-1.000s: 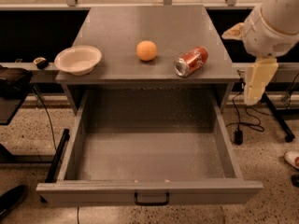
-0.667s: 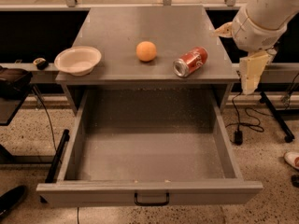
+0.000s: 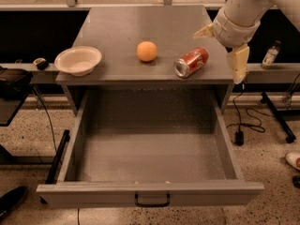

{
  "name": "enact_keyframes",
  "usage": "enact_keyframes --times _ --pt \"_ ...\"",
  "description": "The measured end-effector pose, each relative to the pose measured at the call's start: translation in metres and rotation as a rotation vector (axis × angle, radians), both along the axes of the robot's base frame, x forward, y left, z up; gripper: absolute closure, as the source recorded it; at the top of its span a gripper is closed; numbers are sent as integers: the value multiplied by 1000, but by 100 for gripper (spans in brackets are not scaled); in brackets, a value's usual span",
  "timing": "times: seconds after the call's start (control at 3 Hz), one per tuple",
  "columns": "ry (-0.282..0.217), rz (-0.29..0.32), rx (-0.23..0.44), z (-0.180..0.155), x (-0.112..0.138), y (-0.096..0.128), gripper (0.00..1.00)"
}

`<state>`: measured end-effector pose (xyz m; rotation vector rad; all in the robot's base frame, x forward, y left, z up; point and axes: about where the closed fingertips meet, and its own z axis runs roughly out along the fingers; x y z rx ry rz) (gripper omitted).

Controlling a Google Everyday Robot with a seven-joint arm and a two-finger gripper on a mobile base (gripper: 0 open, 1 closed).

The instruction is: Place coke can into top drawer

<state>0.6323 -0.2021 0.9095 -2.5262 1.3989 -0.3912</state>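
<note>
The coke can lies on its side on the cabinet top, near the right front edge, silver end facing front-left. The top drawer is pulled fully out below it, with a black handle at the centre of its front panel; nothing is inside. My gripper hangs just right of the can, above the cabinet's right edge. Its cream fingers are spread open and hold nothing. It does not touch the can.
An orange round fruit sits left of the can. A white bowl stands at the cabinet's front left corner. A small bottle is on a ledge to the right. Cables and a black stand lie on the floor at right.
My arm and gripper have moved left and slightly down, from beside the cabinet's right side toward the coke can. The can, fruit, bowl and drawer have not moved.
</note>
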Motion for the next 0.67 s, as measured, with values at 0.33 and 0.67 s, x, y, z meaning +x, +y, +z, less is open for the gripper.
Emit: enact_keyframes --times 0.33,0.67 --pt "43 80 -36 -27 17 20 0" --pt "70 130 -60 -44 27 37 0"
